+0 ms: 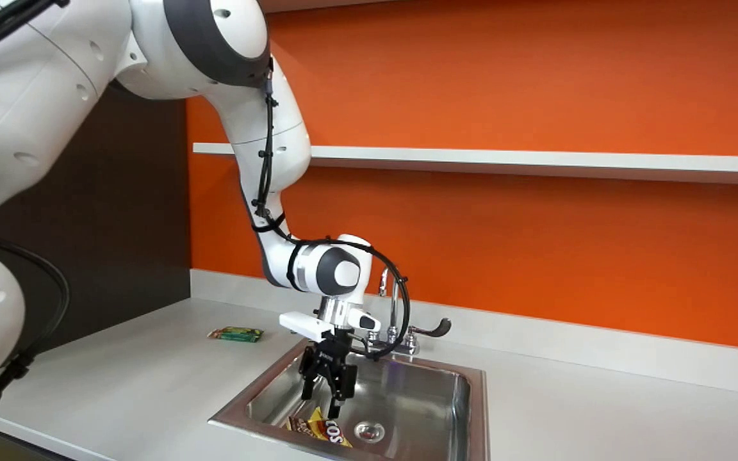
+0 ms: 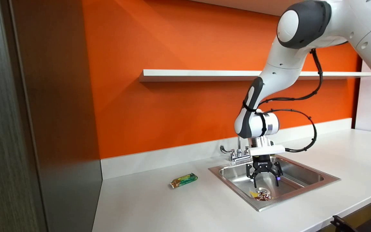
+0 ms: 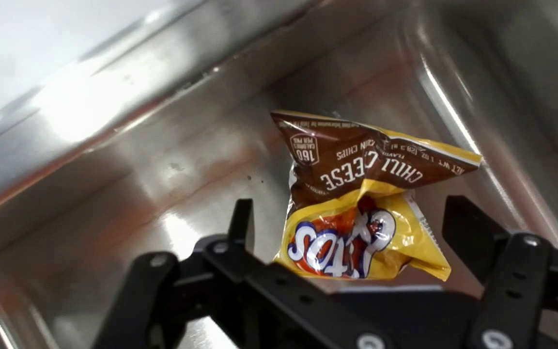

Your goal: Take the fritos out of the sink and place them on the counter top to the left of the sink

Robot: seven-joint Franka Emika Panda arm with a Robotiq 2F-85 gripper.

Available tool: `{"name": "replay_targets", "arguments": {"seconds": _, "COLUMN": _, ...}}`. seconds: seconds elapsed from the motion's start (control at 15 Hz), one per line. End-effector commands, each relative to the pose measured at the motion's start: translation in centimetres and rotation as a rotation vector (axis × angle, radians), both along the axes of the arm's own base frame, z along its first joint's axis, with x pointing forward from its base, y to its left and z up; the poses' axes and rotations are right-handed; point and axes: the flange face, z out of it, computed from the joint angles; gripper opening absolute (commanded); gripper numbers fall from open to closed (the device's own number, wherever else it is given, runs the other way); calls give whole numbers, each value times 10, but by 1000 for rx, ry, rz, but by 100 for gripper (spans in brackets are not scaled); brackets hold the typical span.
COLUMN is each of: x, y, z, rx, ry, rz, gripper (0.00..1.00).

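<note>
The Fritos bag is a crumpled brown and yellow bag that lies on the floor of the metal sink. It shows in both exterior views (image 1: pixel 318 429) (image 2: pixel 261 195) and fills the middle of the wrist view (image 3: pixel 356 194). The sink (image 1: pixel 478 410) is set into the white counter top (image 1: pixel 138 378). My gripper (image 1: pixel 321 399) points down into the basin, over the bag. Its jaws are wide open and empty, also in an exterior view (image 2: pixel 266 184). In the wrist view the fingers (image 3: pixel 350 218) stand apart on either side of the bag, not visibly touching it.
A green wrapped packet (image 1: pixel 236 334) lies on the counter left of the sink, also in an exterior view (image 2: pixel 184 180). A faucet with lever handles (image 2: pixel 239 155) stands behind the basin. A white shelf (image 1: pixel 535 160) runs along the orange wall. A dark panel (image 1: pixel 119 211) bounds the counter's left end.
</note>
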Motion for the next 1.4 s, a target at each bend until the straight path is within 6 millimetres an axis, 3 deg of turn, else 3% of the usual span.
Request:
{"name": "replay_targets", "arguments": {"seconds": 0.0, "x": 10, "y": 5, "z": -11, "rx": -45, "ry": 2, "rz": -8, "gripper": 100}}
{"name": "replay_targets", "arguments": {"seconds": 1.33, "x": 6, "y": 20, "z": -46, "rx": -117, "ry": 43, "rz": -20, "gripper": 100}}
